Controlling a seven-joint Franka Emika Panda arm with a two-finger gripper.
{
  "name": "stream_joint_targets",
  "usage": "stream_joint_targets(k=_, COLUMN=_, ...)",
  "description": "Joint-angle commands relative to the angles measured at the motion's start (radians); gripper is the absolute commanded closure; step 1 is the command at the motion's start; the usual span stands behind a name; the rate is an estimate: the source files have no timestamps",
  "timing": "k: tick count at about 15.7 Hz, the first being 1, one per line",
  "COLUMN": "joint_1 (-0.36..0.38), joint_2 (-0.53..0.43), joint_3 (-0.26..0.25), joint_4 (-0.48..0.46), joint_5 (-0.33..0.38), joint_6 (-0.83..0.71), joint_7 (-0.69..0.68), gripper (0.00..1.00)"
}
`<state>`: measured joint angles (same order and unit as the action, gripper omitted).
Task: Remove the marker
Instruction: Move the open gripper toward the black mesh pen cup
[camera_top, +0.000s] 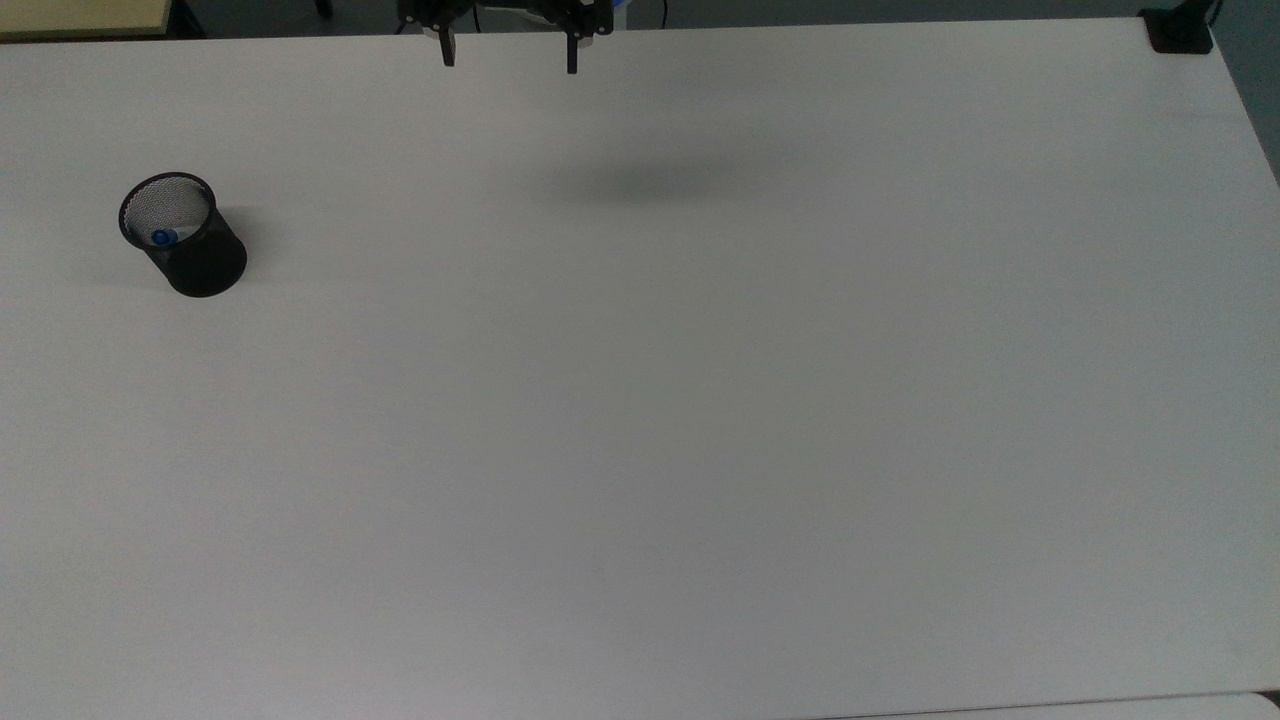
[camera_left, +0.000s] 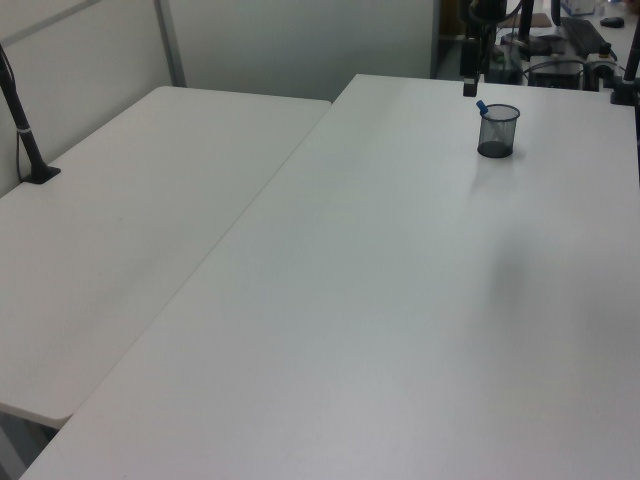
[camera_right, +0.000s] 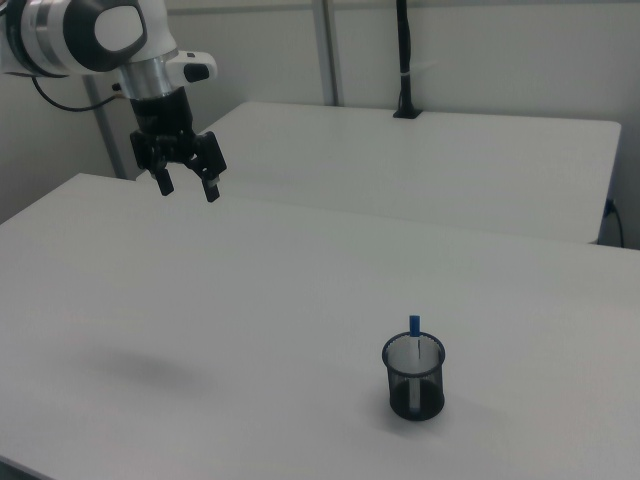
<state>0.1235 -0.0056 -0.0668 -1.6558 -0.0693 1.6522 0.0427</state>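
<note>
In the top view we see, from left to right, a black mesh cup (camera_top: 185, 236) standing upright near the white table's (camera_top: 700, 420) left edge, with the marker (camera_top: 162, 237) inside it, blue cap up. The gripper (camera_top: 509, 55) hangs at the far edge, well apart from the cup, jaws spread wide and empty. In the right view a second white table (camera_right: 450, 160) stands behind, against pale partition walls.

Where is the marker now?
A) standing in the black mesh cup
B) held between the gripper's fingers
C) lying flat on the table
A: the marker stands in the black mesh cup, blue cap up, while the open gripper hangs empty far away.
</note>
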Motion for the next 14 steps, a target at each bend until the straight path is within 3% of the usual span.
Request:
stream_joint_targets(k=1, joint_1=0.01, joint_2=-0.008, joint_3=-0.011, joint_4=-0.007, joint_5=0.01, joint_6=-0.017, joint_7=0.022, gripper=0.0)
stream_joint_targets(k=10, joint_1=0.004, joint_2=-0.004, joint_3=-0.013, joint_4=-0.007, joint_5=0.01, joint_6=-0.006, joint_7=0.011, gripper=0.0)
stream_joint_targets(k=14, joint_1=-0.053, joint_2=0.013, joint_3=-0.016, joint_4=-0.004, joint_5=0.006, joint_6=0.006, joint_7=-0.047, gripper=0.0)
